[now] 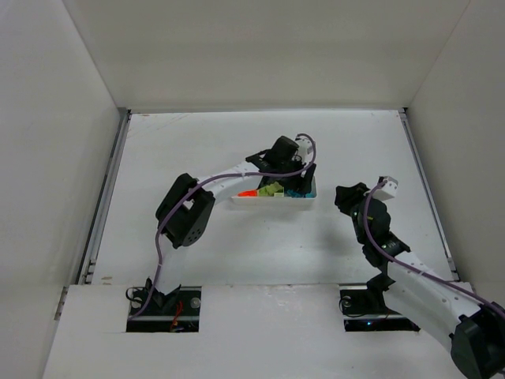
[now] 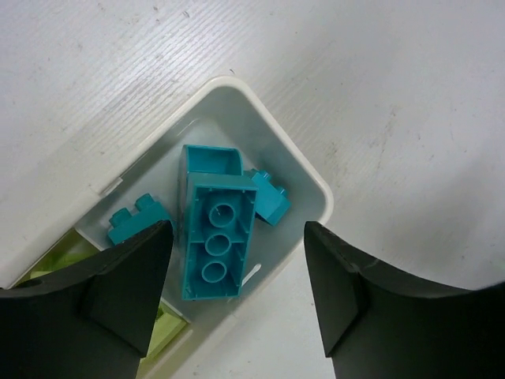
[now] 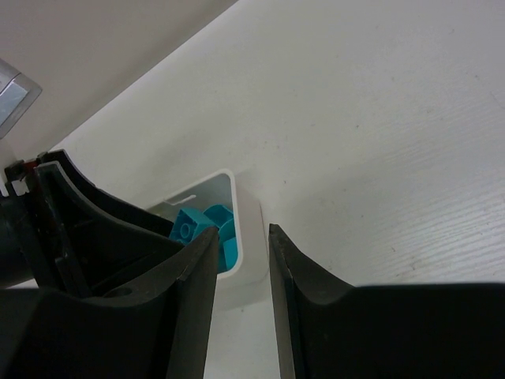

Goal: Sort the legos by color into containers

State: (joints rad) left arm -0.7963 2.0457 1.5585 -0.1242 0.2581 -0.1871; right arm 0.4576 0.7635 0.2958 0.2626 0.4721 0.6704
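My left pincer (image 2: 237,245) hangs over the right-end compartment of the white tray (image 2: 312,178), its jaws spread wide with nothing between them. Below lie the teal legos (image 2: 215,249): one large block in the middle and smaller ones on either side of it. The yellow-green legos (image 2: 59,257) sit in the middle compartment next door, and the orange-red ones (image 1: 247,193) in the left-end one. My right pincer (image 3: 241,237) is off to the right of the tray, clear of it, over the white surface (image 3: 379,118) — its jaws stand a narrow gap apart and grip nothing.
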